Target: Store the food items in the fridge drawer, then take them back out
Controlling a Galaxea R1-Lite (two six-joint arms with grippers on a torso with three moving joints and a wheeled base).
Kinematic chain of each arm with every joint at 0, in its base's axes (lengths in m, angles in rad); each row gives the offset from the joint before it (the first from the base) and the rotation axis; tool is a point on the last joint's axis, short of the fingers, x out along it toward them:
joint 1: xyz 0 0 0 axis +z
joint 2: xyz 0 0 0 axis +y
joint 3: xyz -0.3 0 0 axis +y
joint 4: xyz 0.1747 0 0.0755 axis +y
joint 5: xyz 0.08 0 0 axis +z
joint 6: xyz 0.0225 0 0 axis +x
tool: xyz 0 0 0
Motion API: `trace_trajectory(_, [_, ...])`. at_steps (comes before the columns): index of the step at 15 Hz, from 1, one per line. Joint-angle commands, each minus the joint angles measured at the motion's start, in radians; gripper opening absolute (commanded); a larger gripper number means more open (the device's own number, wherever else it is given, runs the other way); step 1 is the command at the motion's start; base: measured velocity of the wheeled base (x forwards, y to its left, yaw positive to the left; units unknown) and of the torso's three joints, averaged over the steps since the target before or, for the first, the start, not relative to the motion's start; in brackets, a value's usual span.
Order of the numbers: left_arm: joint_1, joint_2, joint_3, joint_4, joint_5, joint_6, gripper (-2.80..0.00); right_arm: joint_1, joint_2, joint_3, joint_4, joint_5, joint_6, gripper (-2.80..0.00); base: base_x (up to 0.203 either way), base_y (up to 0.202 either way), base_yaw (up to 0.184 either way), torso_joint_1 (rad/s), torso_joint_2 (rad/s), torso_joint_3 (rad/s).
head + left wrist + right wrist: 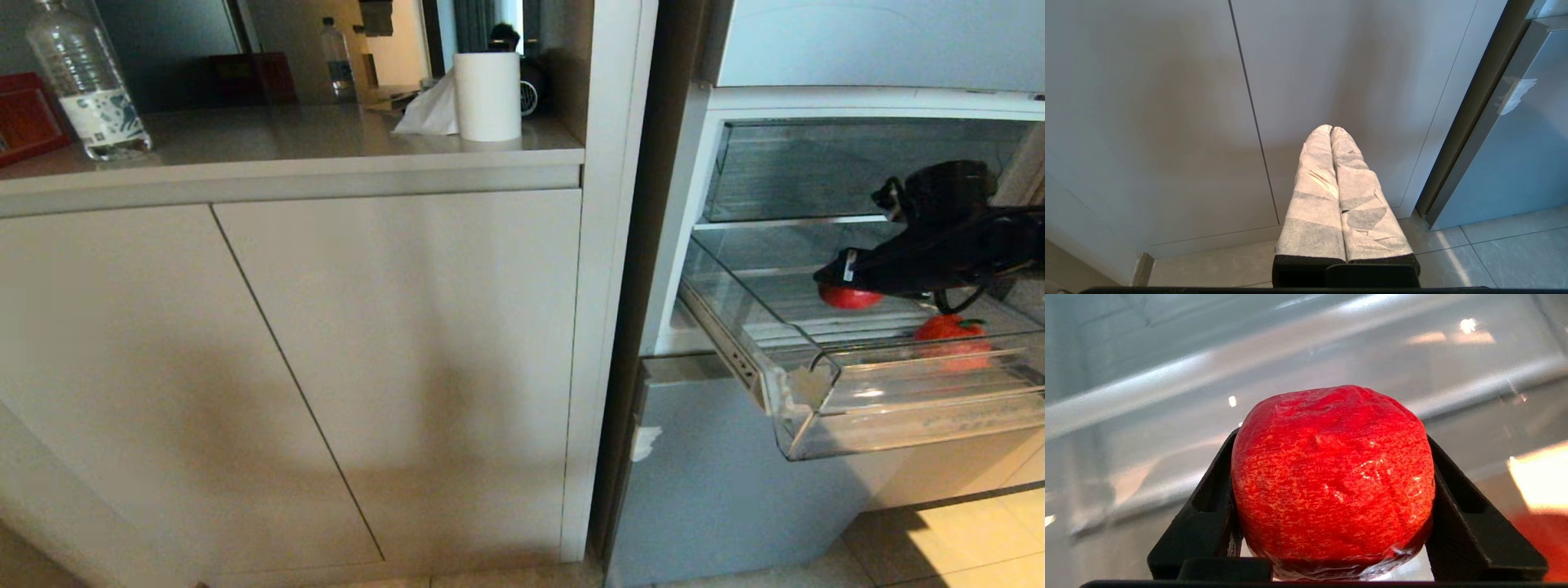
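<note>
Gripping a red fruit above the fridge drawer, the right gripper seems mid-task, with a second red piece lying at its 4 o'clock.

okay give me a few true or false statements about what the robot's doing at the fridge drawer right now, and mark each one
1. The right gripper is closed on a red food item. True.
2. The fridge drawer is pushed fully shut. False: it is pulled out.
3. A second red food item lies in the drawer. True.
4. The left gripper reaches into the drawer. False: it is shut, facing the cabinet doors.
5. The paper roll on the counter lies on its side. False: it stands upright.
</note>
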Motion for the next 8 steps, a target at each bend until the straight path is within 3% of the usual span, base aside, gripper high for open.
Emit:
trace_trajectory(1, [0.000, 0.000, 0.000, 0.000, 0.000, 0.000, -2.80, 0.002, -0.146, 0.116, 0.001, 0.002, 0.001, -2.80, 0.000, 0.000, 0.000, 0.000, 0.00, 0.000])
trace_trajectory(8, [0.000, 0.000, 0.000, 0.000, 0.000, 0.000, -2.80, 0.002, -0.416, 0.339, -0.044, 0.004, 0.002, -2.80, 0.000, 0.000, 0.000, 0.000, 0.00, 0.000])
